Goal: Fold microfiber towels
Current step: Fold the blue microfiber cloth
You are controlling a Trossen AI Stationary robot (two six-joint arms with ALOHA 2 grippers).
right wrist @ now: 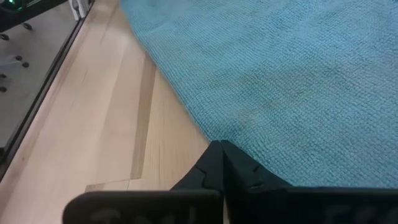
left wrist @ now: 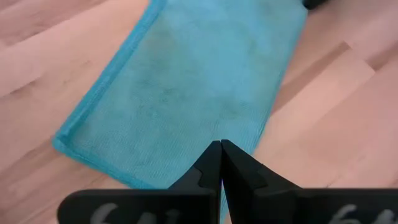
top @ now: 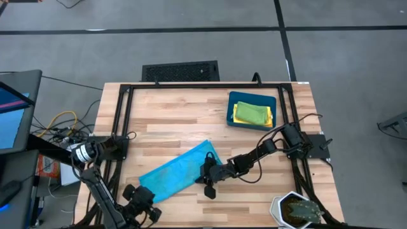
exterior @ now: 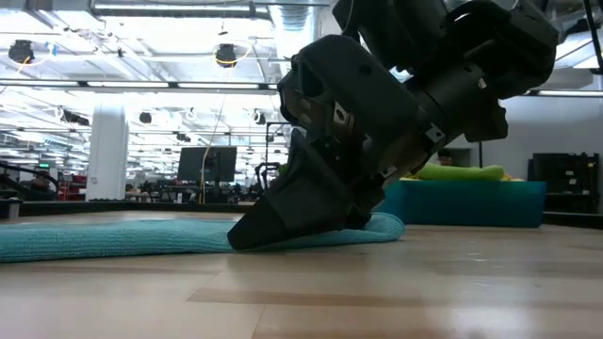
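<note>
Lying flat and long on the pale wooden table (top: 172, 117), your light blue microfiber towel (top: 180, 170) could bunch if the closed right gripper (top: 208, 188), at its edge, drags; the closed left gripper (top: 141, 202) hovers empty.

Grey floor (top: 191, 44), ceiling lights (exterior: 226, 55) (bright hall).

A towel (top: 178, 170) lies diagonally across the lower centre of the table (top: 165, 121) in the high view. The right gripper (top: 208, 184) sits at its right edge, the left gripper (top: 143, 198) at its lower left end. A bin (top: 231, 108) holding folded towels (top: 252, 114) stands at upper right.
</note>
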